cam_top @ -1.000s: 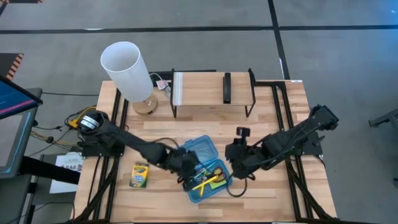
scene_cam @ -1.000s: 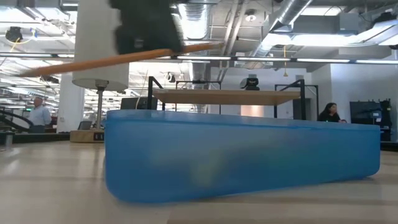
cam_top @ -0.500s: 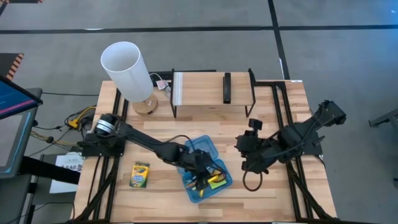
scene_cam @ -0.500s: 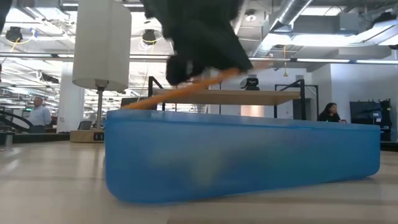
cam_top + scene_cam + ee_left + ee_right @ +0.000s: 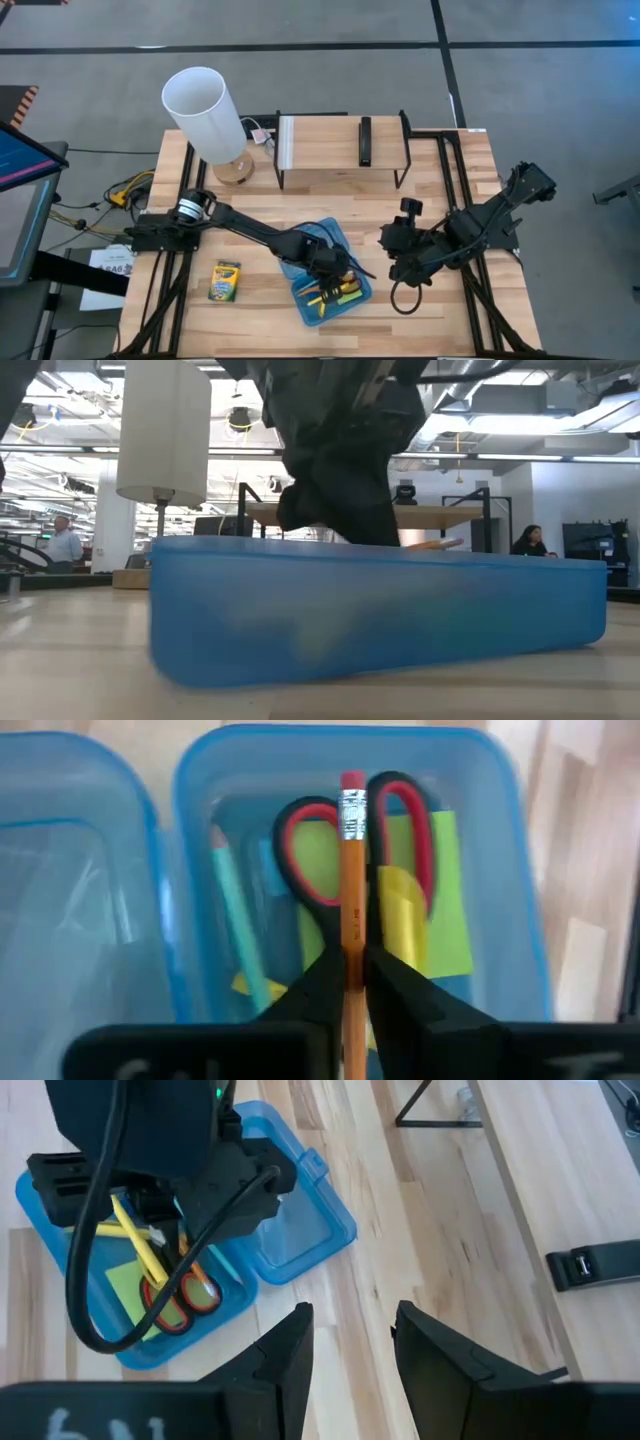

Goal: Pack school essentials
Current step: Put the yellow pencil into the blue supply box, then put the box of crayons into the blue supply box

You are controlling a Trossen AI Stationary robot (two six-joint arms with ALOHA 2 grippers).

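A: Centre frame: the left gripper [image 5: 350, 982], jaws clamped on the orange pencil [image 5: 351, 870], dips into the blue case [image 5: 322, 300], so it lands beside the scissors [image 5: 325, 850].

B: The right gripper [image 5: 352, 1342], centre-right, waits above the tabletop [image 5: 420, 325], jaws apart, empty.

translucent plastic case [image 5: 500, 860], wooden table [image 5: 440, 320]

An orange pencil [image 5: 352, 900] with a pink eraser tip is held over red-handled scissors [image 5: 345, 840] on a lime-green sticky-note pad [image 5: 445, 890] — both inside the case. The yellow-green crayon box [image 5: 225, 281] lies flat on the table — well apart.
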